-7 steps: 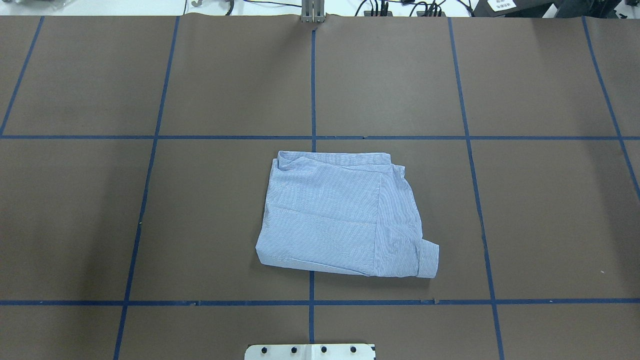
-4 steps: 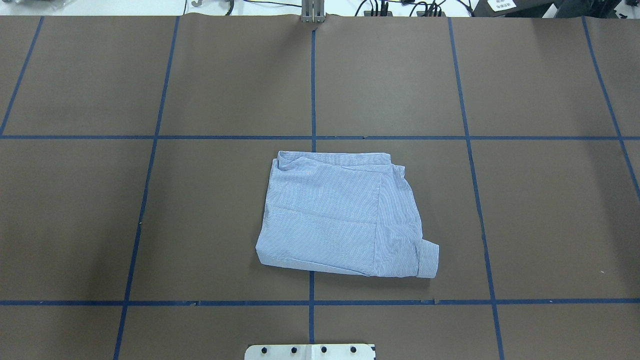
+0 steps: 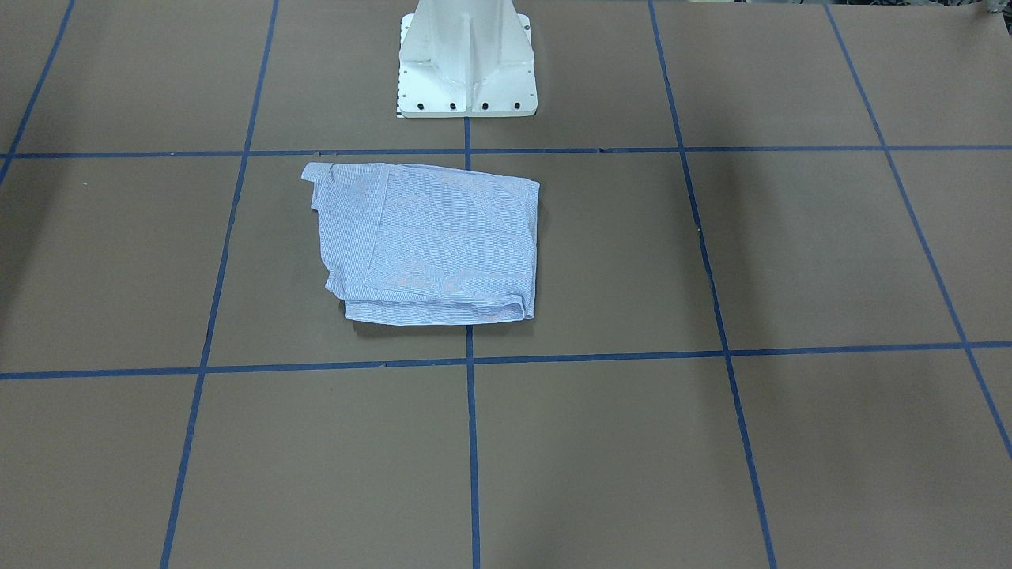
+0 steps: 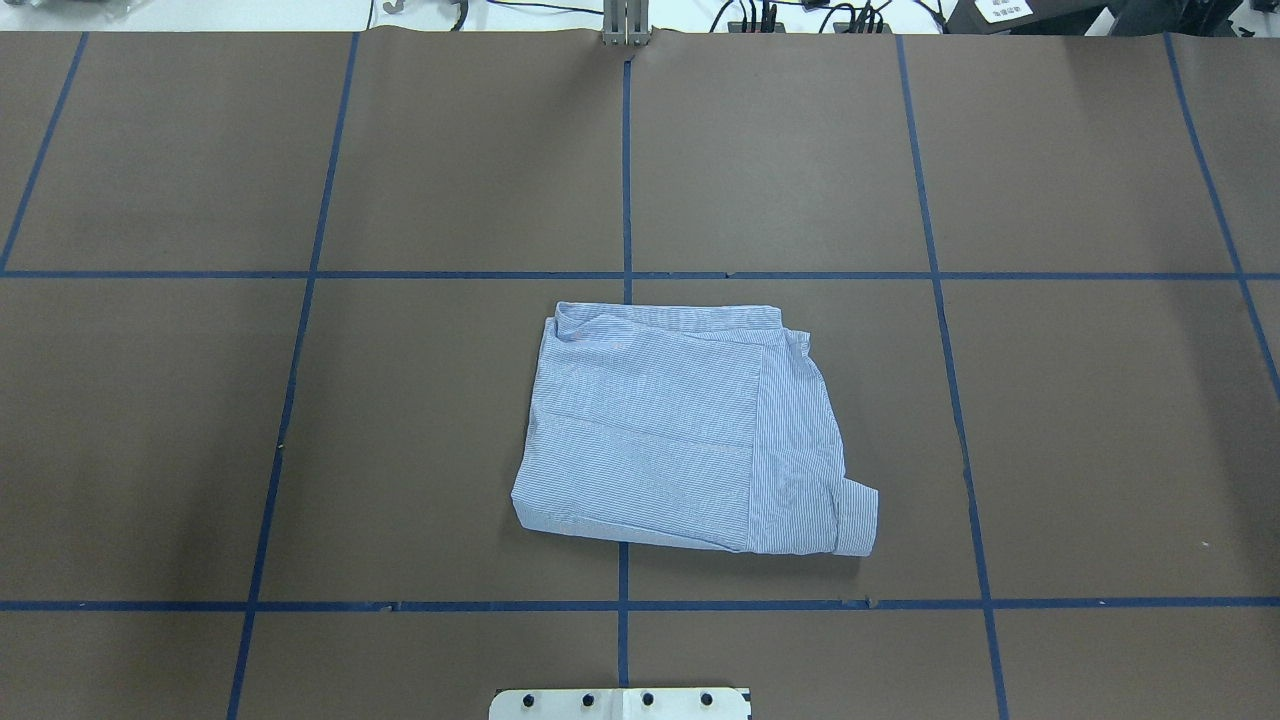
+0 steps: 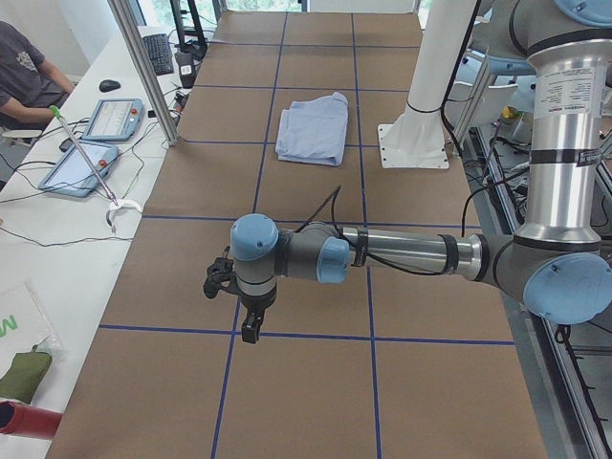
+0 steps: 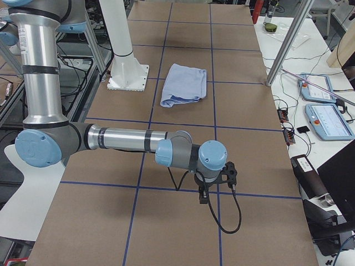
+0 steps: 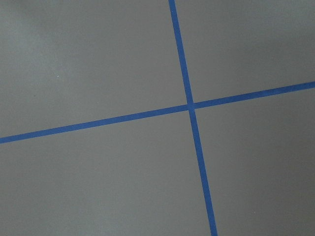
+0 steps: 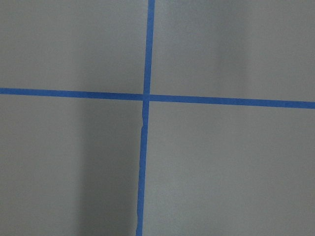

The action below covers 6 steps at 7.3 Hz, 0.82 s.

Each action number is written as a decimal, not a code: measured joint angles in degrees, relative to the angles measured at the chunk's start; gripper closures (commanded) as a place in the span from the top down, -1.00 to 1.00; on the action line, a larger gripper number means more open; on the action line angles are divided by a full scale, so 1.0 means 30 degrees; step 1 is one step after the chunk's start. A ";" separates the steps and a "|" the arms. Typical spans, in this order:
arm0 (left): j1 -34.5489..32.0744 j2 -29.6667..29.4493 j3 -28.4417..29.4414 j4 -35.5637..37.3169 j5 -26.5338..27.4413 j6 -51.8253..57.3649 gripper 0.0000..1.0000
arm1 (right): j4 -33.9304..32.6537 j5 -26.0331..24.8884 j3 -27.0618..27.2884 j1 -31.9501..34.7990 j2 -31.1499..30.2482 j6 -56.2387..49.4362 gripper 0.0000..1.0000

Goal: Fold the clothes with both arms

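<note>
Currently find the shirt (image 4: 660, 430) folded into a rough rectangle and lying flat on the brown table (image 4: 450, 150), just in front of the white pedestal (image 3: 466, 55) and across the blue tape line (image 4: 626, 180) down the table's middle. See one sleeve cuff (image 4: 856, 520) poking out at the corner nearest the robot, on its right side. Spot the left gripper (image 5: 250, 333) only in the left side view, at the end of the left arm (image 5: 402, 253), stretched out well above the table, pointing down above a tape line and well apart from the shirt, toward that end of the table. Spot the right gripper (image 6: 203, 198) only in the right side view, on the right arm (image 6: 122, 138), likewise well above the table and pointing down close to a tape line, well apart from the shirt. Cannot tell for either gripper how far the jaws are spread, but both hold nothing. Get only bare table and a tape crossing (image 7: 190, 105) from both wrist views. Note, beside the table in the left side view, a seated person (image 5: 24, 67) at a white bench with two tablet-like screens (image 5: 110, 120)
</note>
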 measured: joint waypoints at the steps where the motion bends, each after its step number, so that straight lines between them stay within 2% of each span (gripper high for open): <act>1: -0.0002 0.0074 0.0038 0.0014 0.0000 0.0020 1.00 | -0.0007 -0.0007 0.0701 0.0000 -0.0591 0.0050 1.00; 4: 0.0008 0.0139 0.0106 0.0030 0.0021 -0.0011 1.00 | 0.0184 -0.0154 0.3189 0.0000 -0.2925 0.2235 1.00; 6: 0.0010 0.0147 0.0127 0.0011 0.0037 -0.0023 1.00 | 0.0223 -0.0228 0.3516 0.0000 -0.3266 0.2729 1.00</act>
